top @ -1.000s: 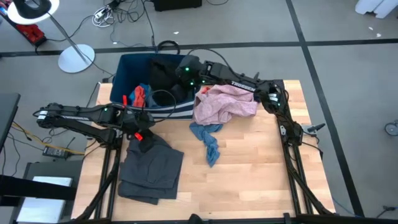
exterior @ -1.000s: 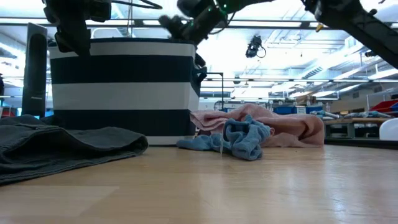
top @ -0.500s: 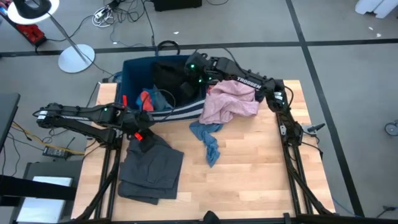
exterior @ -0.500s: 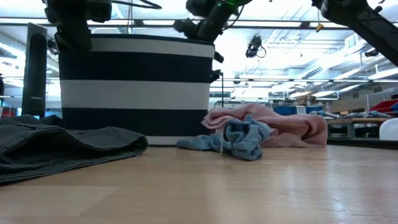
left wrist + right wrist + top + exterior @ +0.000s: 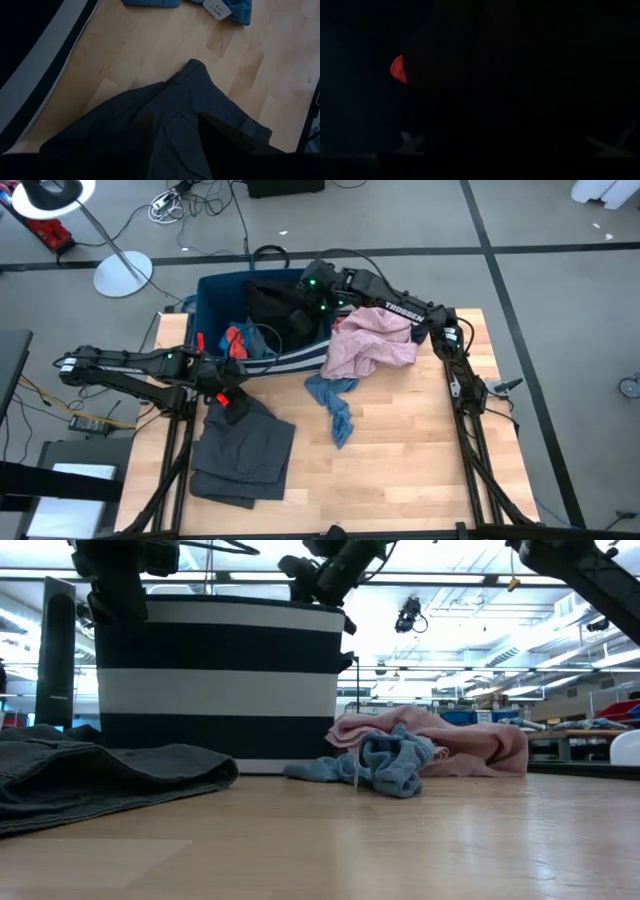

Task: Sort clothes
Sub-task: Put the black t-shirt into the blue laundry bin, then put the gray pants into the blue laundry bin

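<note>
A dark blue bin (image 5: 215, 295) with a striped base (image 5: 220, 690) stands at the table's far left. It holds black cloth (image 5: 268, 308) and red-orange cloth (image 5: 234, 338). My right gripper (image 5: 305, 305) hangs over the bin's right rim (image 5: 318, 575). A pink garment (image 5: 372, 345) lies against the bin's right side. A grey-blue garment (image 5: 335, 405) lies nearer, mid-table. A dark grey garment (image 5: 245, 445) lies flat at the near left. My left gripper (image 5: 228, 390) hovers part open well above its far edge (image 5: 190, 65), touching nothing.
The bin's dark handle loop (image 5: 268, 252) sticks out at its far side. A lamp stand (image 5: 122, 272) and cables lie on the floor beyond the table. Bare wood (image 5: 420, 460) shows at the near right. The grey-blue garment carries a white tag (image 5: 216, 7).
The bin has slid toward the table's right edge, and the pink garment beside it has shifted the same way. My right gripper has moved right along with the bin, then risen a little above its rim.
</note>
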